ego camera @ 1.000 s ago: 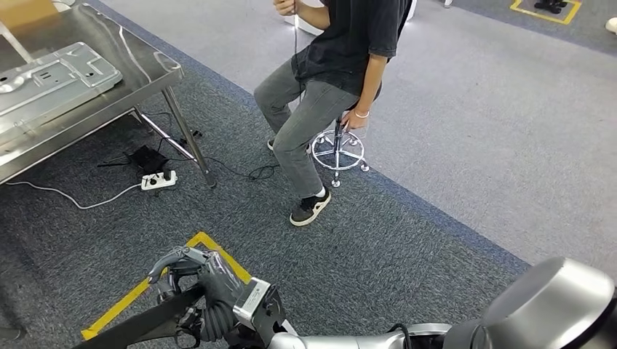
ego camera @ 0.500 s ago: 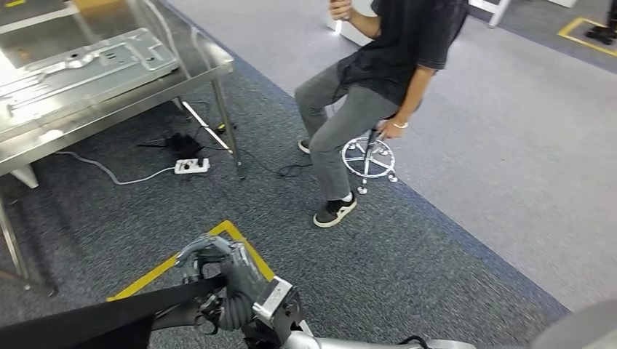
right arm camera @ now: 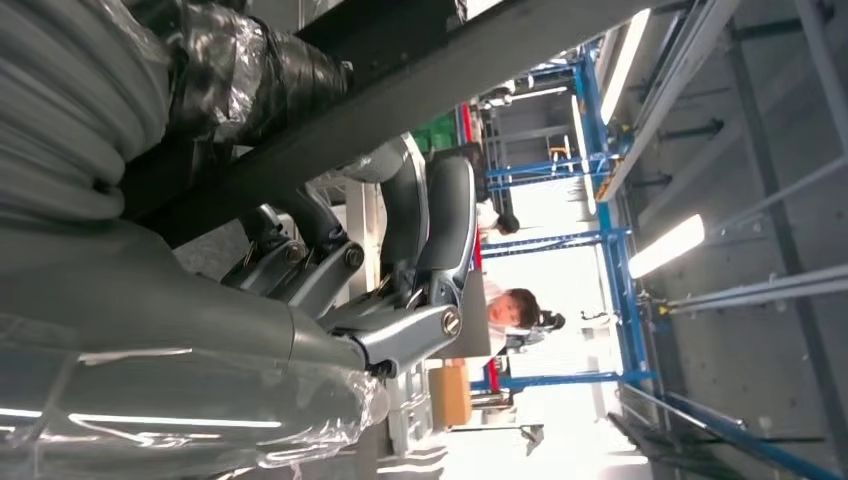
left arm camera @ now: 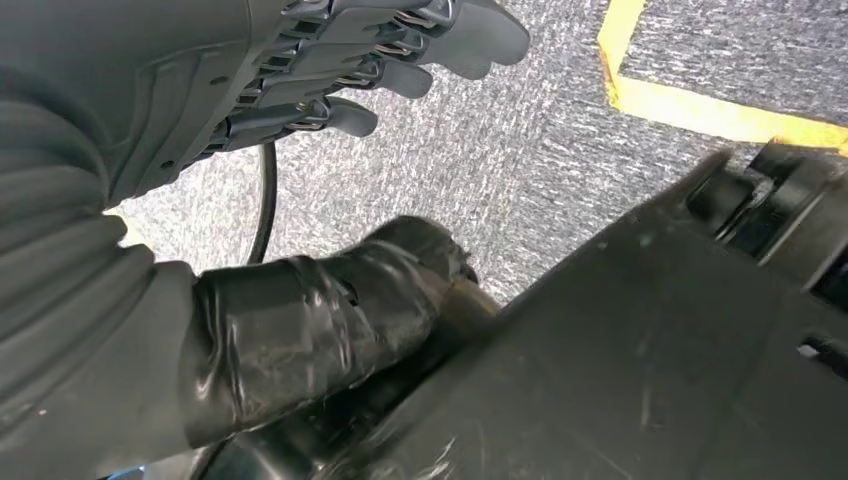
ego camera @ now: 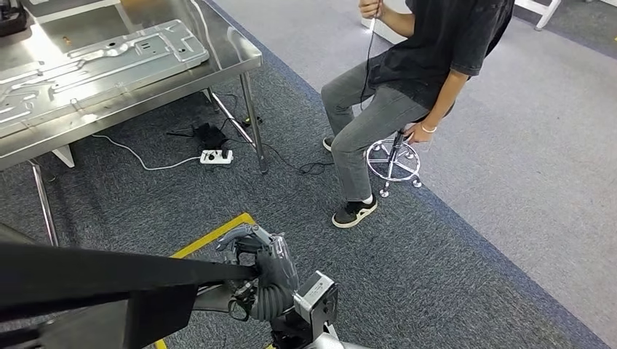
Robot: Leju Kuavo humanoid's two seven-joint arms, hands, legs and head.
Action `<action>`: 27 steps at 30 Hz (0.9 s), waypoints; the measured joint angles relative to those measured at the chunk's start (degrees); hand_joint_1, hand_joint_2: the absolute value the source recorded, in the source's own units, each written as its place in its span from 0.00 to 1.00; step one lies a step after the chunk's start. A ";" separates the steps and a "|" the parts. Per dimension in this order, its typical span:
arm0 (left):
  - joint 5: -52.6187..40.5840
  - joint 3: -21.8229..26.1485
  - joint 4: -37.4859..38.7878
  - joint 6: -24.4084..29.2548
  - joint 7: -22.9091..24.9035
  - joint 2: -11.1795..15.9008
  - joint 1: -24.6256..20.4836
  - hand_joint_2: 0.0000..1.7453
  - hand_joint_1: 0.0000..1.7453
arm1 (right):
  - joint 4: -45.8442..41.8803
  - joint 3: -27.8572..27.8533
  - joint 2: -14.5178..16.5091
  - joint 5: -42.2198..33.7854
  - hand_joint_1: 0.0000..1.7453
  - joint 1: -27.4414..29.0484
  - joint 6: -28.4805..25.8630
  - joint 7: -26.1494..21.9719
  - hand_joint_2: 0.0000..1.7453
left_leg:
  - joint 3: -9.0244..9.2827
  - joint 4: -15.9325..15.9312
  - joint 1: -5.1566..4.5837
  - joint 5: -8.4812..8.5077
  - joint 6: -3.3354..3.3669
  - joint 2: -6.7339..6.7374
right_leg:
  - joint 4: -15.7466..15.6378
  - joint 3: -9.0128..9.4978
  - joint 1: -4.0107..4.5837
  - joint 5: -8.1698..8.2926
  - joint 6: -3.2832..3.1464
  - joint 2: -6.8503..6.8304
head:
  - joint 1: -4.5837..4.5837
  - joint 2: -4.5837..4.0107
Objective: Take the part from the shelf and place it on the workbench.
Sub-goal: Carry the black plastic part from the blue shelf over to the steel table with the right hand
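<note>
Black, flat part at seven o'clock, gripped by dark grey right hand. Shiny silver workbench up at eleven o'clock, yellow floor tape across speckled blue-grey carpet. White power strip beneath; black shirt and grey trousers on person at one o'clock.

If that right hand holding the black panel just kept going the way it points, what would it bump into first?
Probably the steel workbench. In the head view the right hand, gripping the black part, points up and left toward its near leg, with only carpet between. Depth is hard to judge.
</note>
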 joint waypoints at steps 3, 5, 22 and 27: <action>-0.08 0.00 0.00 -0.01 -0.03 -0.08 -0.01 1.00 0.00 | -0.01 0.00 -0.02 -0.13 1.00 -0.03 0.31 -0.08 1.00 | 4.70 -9.77 -0.03 3.30 0.00 -0.22 | 0.00 0.01 -0.10 -0.04 0.88 0.20 | 0.55 0.00; 0.31 0.00 0.00 0.00 -0.13 -0.10 0.11 1.00 0.00 | -0.01 0.00 -0.02 0.30 1.00 -0.08 0.45 0.29 1.00 | 5.07 -10.93 -0.43 3.23 0.48 -0.41 | -0.33 -0.05 -0.03 0.18 1.76 0.27 | 1.56 0.00; 3.72 0.60 0.00 0.40 -0.90 0.50 0.77 1.00 0.00 | 1.64 0.00 0.69 0.46 1.00 -0.64 -0.09 -0.11 1.00 | 5.23 -11.35 -2.01 3.48 2.39 -0.40 | -0.99 0.66 1.66 -0.03 -0.52 -0.40 | 10.69 0.03; 4.35 0.63 0.00 0.62 -0.97 0.51 0.72 1.00 0.00 | 1.66 0.00 1.04 -0.67 1.00 -0.79 -0.49 -0.58 1.00 | -0.75 0.73 -0.84 -2.23 0.22 -0.43 | -1.93 1.44 0.88 0.20 -1.00 -0.63 | 11.19 0.10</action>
